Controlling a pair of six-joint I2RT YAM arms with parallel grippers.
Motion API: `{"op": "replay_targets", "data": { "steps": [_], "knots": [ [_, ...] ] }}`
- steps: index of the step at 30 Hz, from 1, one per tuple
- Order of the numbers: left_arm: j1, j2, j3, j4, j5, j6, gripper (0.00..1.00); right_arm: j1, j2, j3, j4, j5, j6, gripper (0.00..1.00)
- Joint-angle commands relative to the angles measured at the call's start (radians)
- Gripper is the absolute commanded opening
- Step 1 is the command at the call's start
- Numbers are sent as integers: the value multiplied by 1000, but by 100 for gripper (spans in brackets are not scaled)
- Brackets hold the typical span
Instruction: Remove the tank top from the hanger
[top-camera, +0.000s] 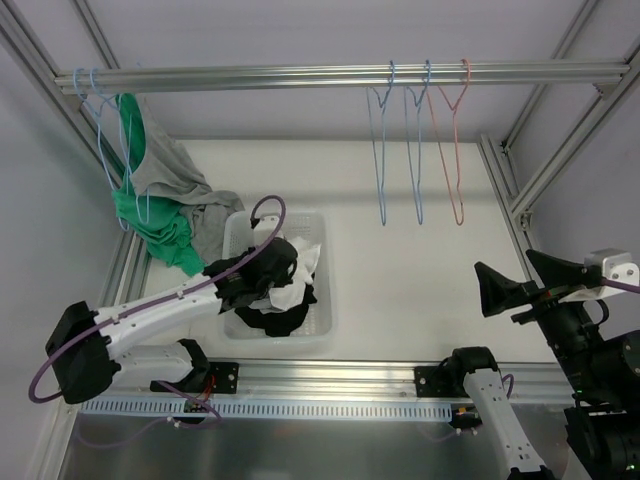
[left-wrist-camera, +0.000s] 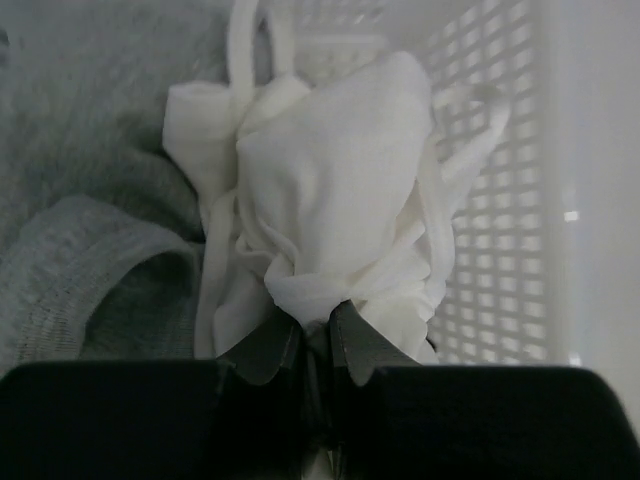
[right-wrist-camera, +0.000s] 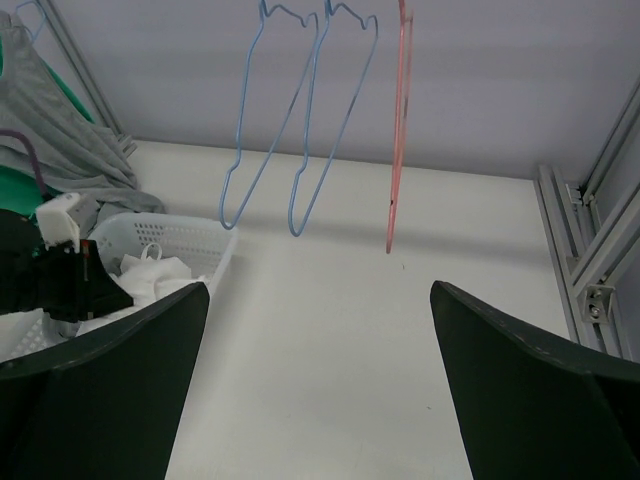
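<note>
My left gripper (top-camera: 292, 268) reaches into the white basket (top-camera: 318, 330) and is shut on a bunched white tank top (left-wrist-camera: 340, 190); the same top (top-camera: 305, 262) lies over dark clothes there. In the left wrist view the gripper (left-wrist-camera: 316, 322) pinches the cloth's lower fold. A grey tank top (top-camera: 165, 160) and a green one (top-camera: 150, 225) hang from pale blue hangers (top-camera: 105, 150) at the rail's left end. My right gripper (top-camera: 512, 275) is open and empty, well to the right above the table; in its wrist view (right-wrist-camera: 318, 375) nothing lies between the fingers.
Two blue empty hangers (top-camera: 400, 140) and a pink hanger (top-camera: 452, 140) hang at the right of the rail (top-camera: 330, 75). The basket's perforated wall (left-wrist-camera: 490, 230) is close right of the white top. A grey garment (left-wrist-camera: 80, 270) lies left of it.
</note>
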Motion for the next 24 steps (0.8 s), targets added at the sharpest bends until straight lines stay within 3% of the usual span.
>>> {"op": "replay_targets", "data": {
  "steps": [1,3,4,6,9,10,13,18,24],
  "knots": [
    [13,84,-97,-19,24,-210,0,-3,19,-18,54,-52,24,100],
    [16,116,-134,-21,38,-235,5,-3,35,-24,54,-83,27,100],
    [16,114,-137,-22,44,-234,17,-1,39,-26,54,-86,30,100],
    [16,50,-140,-24,38,-205,26,-3,61,-29,42,-72,30,99],
    [22,-99,-108,-48,-2,-152,70,-3,102,-36,5,-29,25,99],
    [29,-135,-64,-74,-8,-113,98,-3,114,-41,-4,-25,21,99],
    [67,-207,66,-142,-30,-21,99,-4,160,-84,-15,-3,13,99],
    [173,-183,269,-240,-18,91,99,-3,180,-129,-3,72,10,100],
    [478,-247,352,-424,80,130,99,-3,138,-162,-32,248,-16,99]
  ]
}}
